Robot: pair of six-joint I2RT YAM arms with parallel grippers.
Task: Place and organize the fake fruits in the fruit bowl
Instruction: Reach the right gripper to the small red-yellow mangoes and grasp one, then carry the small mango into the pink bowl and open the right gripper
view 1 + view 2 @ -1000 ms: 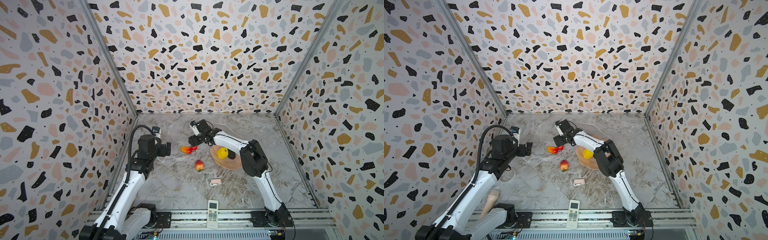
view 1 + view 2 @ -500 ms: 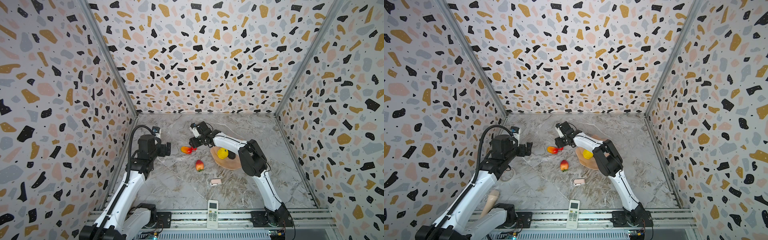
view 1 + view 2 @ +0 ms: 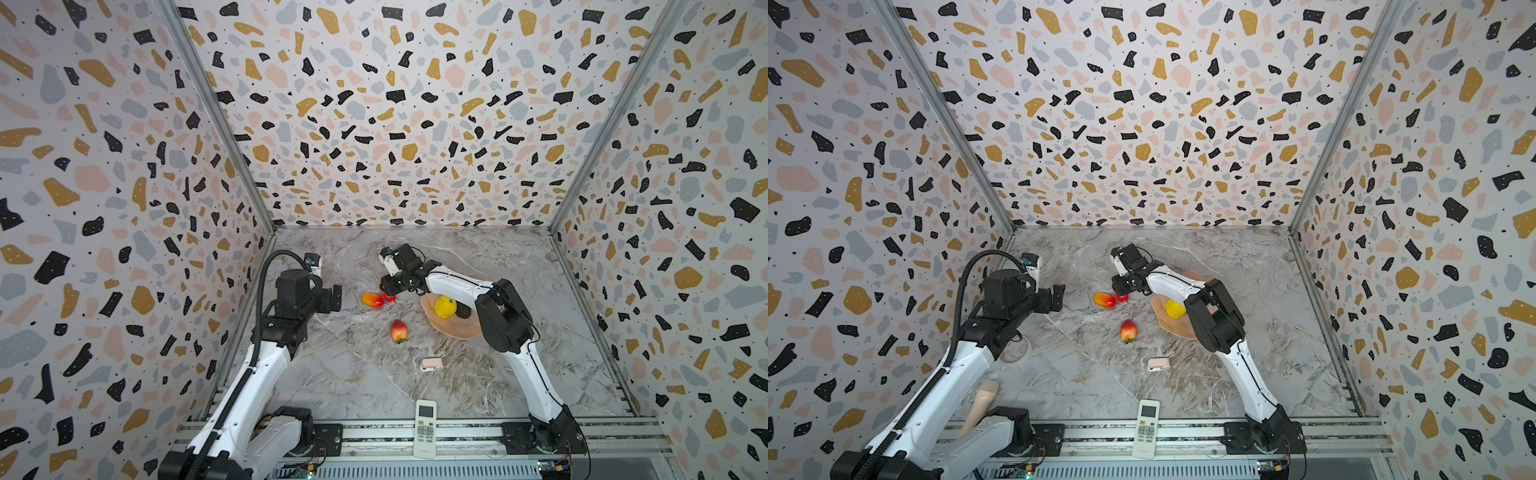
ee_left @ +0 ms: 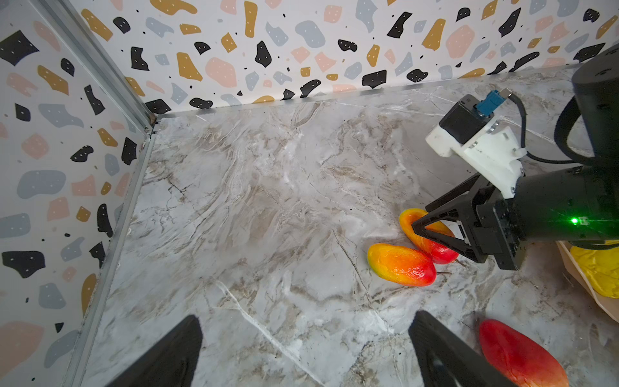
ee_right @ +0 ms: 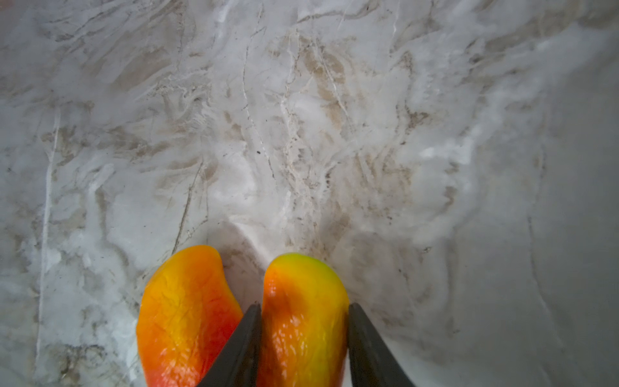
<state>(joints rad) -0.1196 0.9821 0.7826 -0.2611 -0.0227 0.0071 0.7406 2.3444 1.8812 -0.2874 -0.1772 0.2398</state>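
Narrower than a second ago, my right gripper now pinches one glossy red-orange-yellow plastic oval lying on the marble table, with its twin oval just beside it. My left gripper hangs spread wide, holding nothing. The wavy-rimmed salmon-pink glossy bowl holds the bumpy yellow fruit and the dark oval. The red fruit lies on the table near the bowl.

On my feed the red-orange fruit and its twin look like glossy, finely creased plastic, the right pincer fingers matt black plastic, the desk smooth, marble-patterned, softly sheened.
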